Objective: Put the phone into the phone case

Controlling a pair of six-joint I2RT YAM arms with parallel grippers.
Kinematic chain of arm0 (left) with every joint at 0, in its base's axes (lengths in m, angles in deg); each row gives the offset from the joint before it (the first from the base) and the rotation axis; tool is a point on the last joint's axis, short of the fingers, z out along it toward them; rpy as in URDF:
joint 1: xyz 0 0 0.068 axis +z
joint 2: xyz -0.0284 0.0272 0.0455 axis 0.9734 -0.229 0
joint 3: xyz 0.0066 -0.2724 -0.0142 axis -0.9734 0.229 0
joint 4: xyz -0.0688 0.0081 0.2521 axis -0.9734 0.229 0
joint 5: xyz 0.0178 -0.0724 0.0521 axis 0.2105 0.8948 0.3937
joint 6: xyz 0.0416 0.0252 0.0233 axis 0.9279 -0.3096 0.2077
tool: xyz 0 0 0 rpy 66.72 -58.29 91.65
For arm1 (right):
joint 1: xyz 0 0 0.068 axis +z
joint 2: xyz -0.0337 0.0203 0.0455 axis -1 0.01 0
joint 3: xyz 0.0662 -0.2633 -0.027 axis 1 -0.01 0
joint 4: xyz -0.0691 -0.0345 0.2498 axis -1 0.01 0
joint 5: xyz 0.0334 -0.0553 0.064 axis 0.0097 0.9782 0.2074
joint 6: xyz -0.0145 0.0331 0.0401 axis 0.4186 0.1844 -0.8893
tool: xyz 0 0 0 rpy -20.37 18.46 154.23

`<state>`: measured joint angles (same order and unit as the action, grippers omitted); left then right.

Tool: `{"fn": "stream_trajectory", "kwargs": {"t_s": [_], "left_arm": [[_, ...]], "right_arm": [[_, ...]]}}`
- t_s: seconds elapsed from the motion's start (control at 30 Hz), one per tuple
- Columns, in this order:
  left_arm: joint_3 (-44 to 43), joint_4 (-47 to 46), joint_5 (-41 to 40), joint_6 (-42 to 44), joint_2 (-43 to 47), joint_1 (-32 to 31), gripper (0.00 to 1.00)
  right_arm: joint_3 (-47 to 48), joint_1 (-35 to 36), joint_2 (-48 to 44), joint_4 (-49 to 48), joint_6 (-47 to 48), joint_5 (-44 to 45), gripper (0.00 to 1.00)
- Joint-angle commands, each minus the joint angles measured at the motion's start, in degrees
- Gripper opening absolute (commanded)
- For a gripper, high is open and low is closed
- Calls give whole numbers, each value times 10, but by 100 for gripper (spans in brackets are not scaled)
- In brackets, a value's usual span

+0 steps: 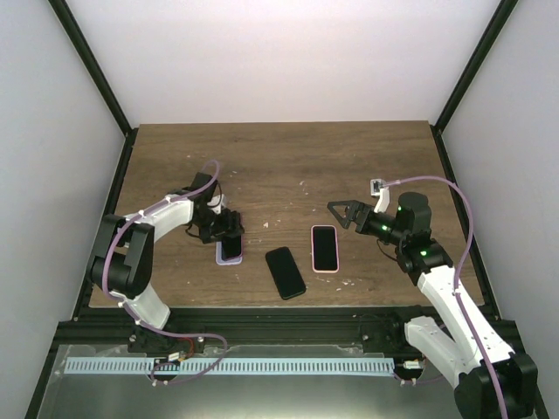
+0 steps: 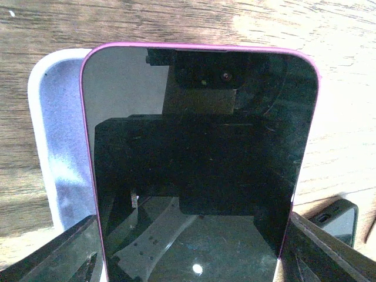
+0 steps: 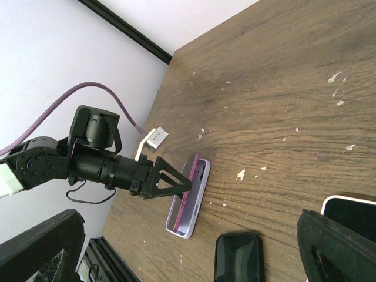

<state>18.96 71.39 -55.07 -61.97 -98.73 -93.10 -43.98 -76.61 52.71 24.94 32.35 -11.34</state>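
Note:
A phone with a magenta rim and black screen (image 2: 200,147) is gripped by its long edges in my left gripper (image 2: 194,241). It is tilted, with one long edge down inside the lavender phone case (image 2: 56,147) that lies open-side up on the table. In the top view the left gripper (image 1: 225,230) is over the case (image 1: 231,256) at the left-middle of the table. The right wrist view shows the phone (image 3: 195,179) standing at an angle in the case (image 3: 194,205). My right gripper (image 1: 342,212) is open and empty, raised above the table to the right.
A bare black phone (image 1: 286,271) lies near the front middle and also shows in the right wrist view (image 3: 235,258). A phone in a pink case (image 1: 324,248) lies face up just right of it. The wooden table (image 1: 288,157) has black frame posts at its sides.

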Motion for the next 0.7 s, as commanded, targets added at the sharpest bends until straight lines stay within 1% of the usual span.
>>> {"fn": "stream_trajectory", "kwargs": {"t_s": [0.0,0.4,0.53,0.67], "left_arm": [[8,2,-15,3,10,0,58],[19,10,-27,5,18,0,58],[18,10,-33,3,17,0,63],[11,21,-41,2,28,0,70]], "right_arm": [[-2,-3,-4,-8,3,-2,100],[-4,-3,-7,-9,1,-4,100],[-5,-3,-10,-6,3,-1,100],[-10,-3,-8,-8,1,-2,100]]}}
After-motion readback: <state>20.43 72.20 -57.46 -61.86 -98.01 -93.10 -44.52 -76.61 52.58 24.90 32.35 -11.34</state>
